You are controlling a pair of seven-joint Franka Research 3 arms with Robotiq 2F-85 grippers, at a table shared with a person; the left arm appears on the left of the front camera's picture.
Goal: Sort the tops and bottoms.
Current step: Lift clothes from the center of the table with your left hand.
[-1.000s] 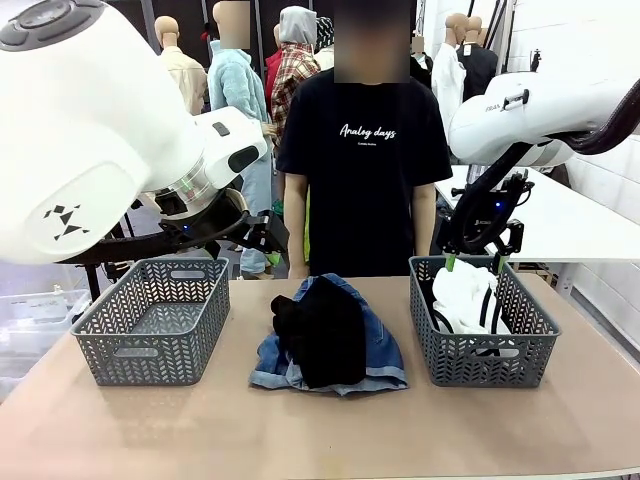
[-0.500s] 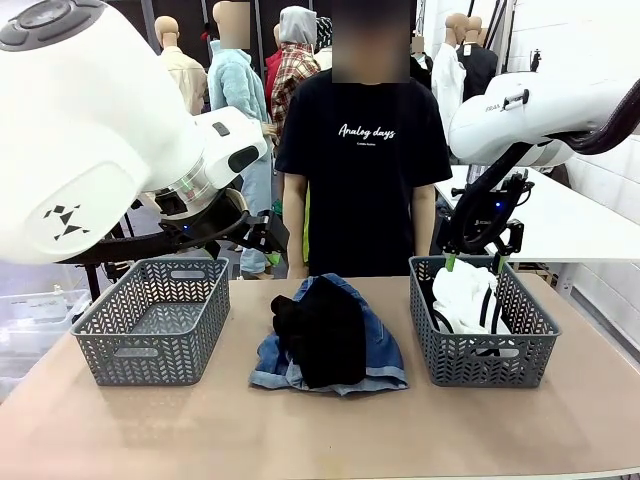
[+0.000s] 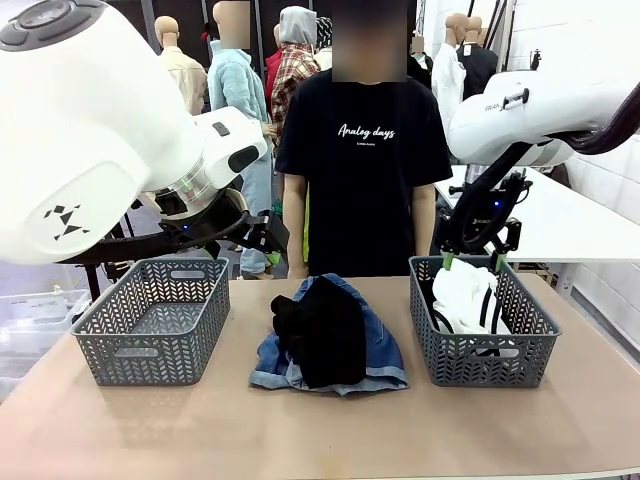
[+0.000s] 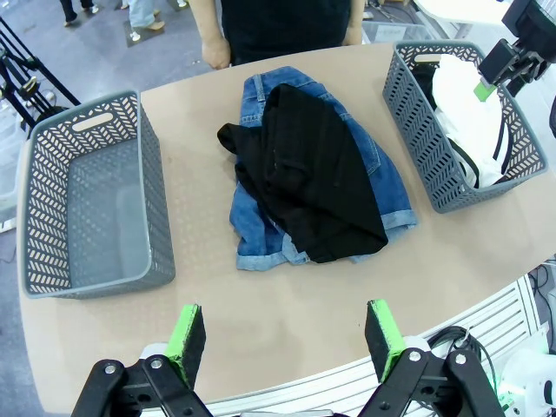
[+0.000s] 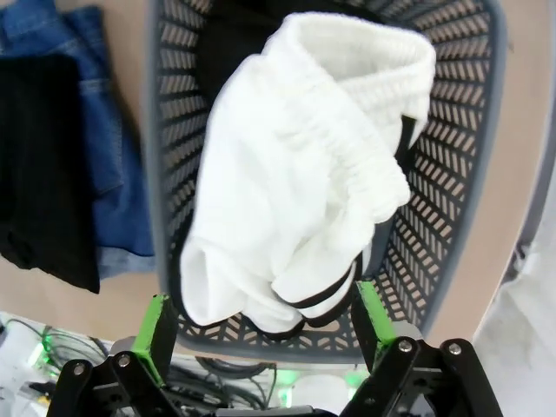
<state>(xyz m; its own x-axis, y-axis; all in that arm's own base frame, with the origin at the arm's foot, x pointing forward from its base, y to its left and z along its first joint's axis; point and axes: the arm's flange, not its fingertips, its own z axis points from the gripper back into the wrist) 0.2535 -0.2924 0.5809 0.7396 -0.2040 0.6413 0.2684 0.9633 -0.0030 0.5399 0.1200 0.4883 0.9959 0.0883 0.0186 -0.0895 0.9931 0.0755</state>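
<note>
Two garments lie heaped at the middle of the tan table (image 3: 300, 430): a plain black top (image 3: 325, 340), soft and rumpled, is draped across blue denim bottoms (image 3: 385, 352) whose paler hem peeks out at the near side. Flanking the pile, the grey lattice left basket (image 3: 150, 355) shows its bare floor, while the right basket (image 3: 485, 360) holds a crumpled white garment (image 3: 462, 295) with black trim. The left gripper (image 4: 284, 334) hangs high over the table, fingers spread wide with nothing between them; the right gripper (image 5: 262, 330) hovers over the white garment, likewise released.
</note>
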